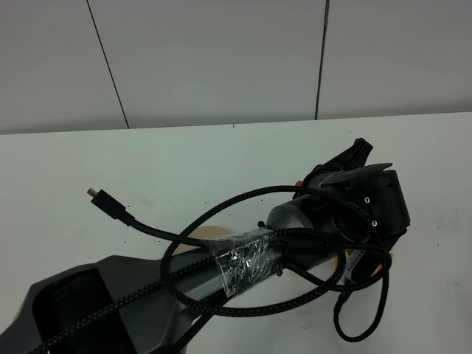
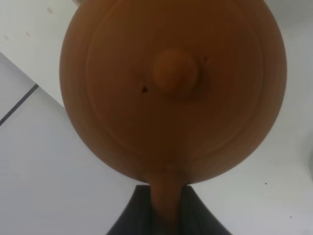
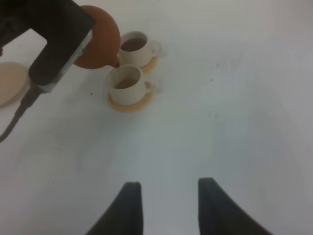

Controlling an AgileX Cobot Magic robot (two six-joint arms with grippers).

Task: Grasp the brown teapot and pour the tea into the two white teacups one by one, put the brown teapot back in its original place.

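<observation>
The second pour looks to be the step in hand; the left gripper [image 2: 166,221] is clamped tight on the loop handle of the brown teapot [image 2: 171,88], the two dark fingers pressing the handle from either side, the lid and its knob facing the wrist camera; from the right wrist view the teapot [image 3: 100,41] hangs tipped above the table [image 3: 225,122], its spout [image 3: 116,62] at the rim of the nearer teacup [image 3: 124,93]; whether spout and rim touch I cannot tell; dark tea [image 3: 128,82] shows in this cup, and the farther teacup [image 3: 142,51] just behind it holds tea too, so I judge the task well past half; each cup sits on an orange coaster [image 3: 129,105]; the pale trivet [image 3: 9,83] lies bare, near the cups on the teapot's side; the right gripper [image 3: 170,205] hangs idle with jaws apart, holding nothing, well apart from the cups; in the high view the left arm [image 1: 243,258] covers nearly everything; next, the pot needs levelling so the stream stops cleanly, then a lift clear of the cups, a short carry to the trivet, and a centred, upright set-down before the jaws let go
</observation>
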